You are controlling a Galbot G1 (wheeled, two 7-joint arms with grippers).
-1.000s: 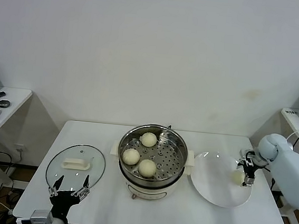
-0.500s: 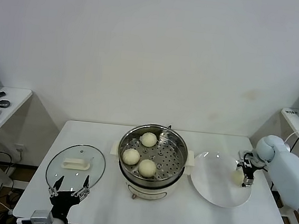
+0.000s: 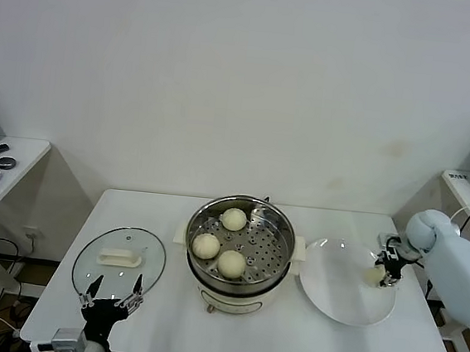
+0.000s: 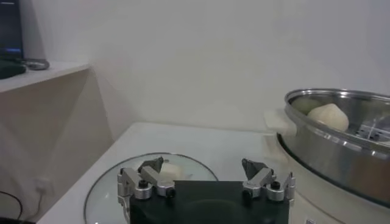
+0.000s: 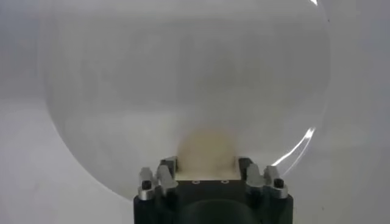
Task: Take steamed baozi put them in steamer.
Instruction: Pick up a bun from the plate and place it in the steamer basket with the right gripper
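Observation:
The steamer (image 3: 265,242) stands mid-table with three steamed baozi (image 3: 233,219) on its perforated tray. A fourth baozi (image 3: 373,275) lies on the white plate (image 3: 333,279) at the right. My right gripper (image 3: 380,274) is down on that plate, closing on this baozi. In the right wrist view the baozi (image 5: 206,147) fills the gap between the fingers of the right gripper (image 5: 206,167), low over the plate (image 5: 183,79). My left gripper (image 3: 111,290) waits open at the table's front left, holding nothing. In the left wrist view the left gripper (image 4: 204,173) hovers before the glass lid.
A round glass lid (image 3: 119,256) with a white handle lies flat left of the steamer, just beyond my left gripper. A side desk (image 3: 3,166) with a mouse stands at far left, and another desk edge (image 3: 467,186) at far right.
My right gripper is closing its fingers onto the baozi on the plate. The left arm has stayed where it was.

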